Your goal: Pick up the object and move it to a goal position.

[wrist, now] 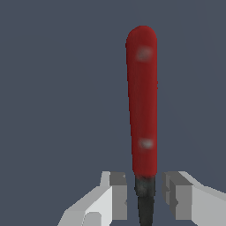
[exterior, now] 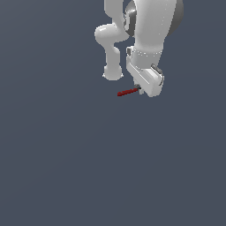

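Between the two pale grey fingertips (wrist: 118,194) of my white robot hand (wrist: 145,196) sits item one: a small stick-like tool with a glossy red rounded handle and a thin dark shaft (wrist: 143,110).

Position of tool: the wrist view shows the dark shaft running down between the fingers, with the red handle projecting straight out past them. In the exterior view the same tool (exterior: 128,92) juts from the hand (exterior: 140,89) toward the exterior view's left, roughly level, with a slight downward slope at its far end.

State of hand: fingers part-closed to either side of the shaft. A narrow gap shows on each side in the wrist view, so I cannot tell whether they are already pinching it or only bracketing it.

Surface: plain dark blue-grey tabletop (exterior: 66,167), no shadow or contact line that I can read. Whether the tool rests on it or is already raised, I cannot say.

Goal position: no marker visible in either view.

Progress, my judgement: approach and alignment done; grasp at or near completion. Outstanding: confirm grip, lift, carry to goal.
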